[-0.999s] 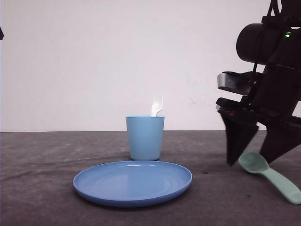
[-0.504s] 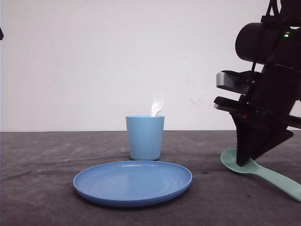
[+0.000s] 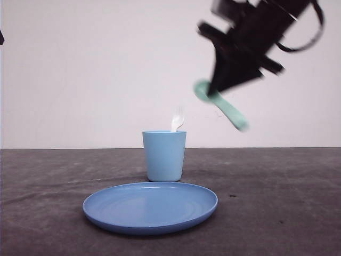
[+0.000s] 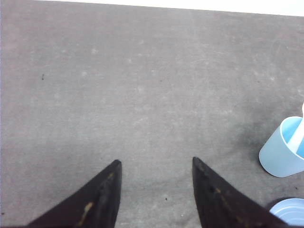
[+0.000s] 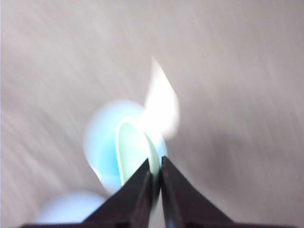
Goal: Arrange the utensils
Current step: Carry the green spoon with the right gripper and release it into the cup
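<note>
While left fingers (image 4: pixel 156 190) gape, right fingers (image 3: pixel 209 92) clench the spoon (image 3: pixel 224 106) (blurred) above the cup (image 3: pixel 164 156).

No text, label, brand, number or sign can be read anywhere in these views.
</note>
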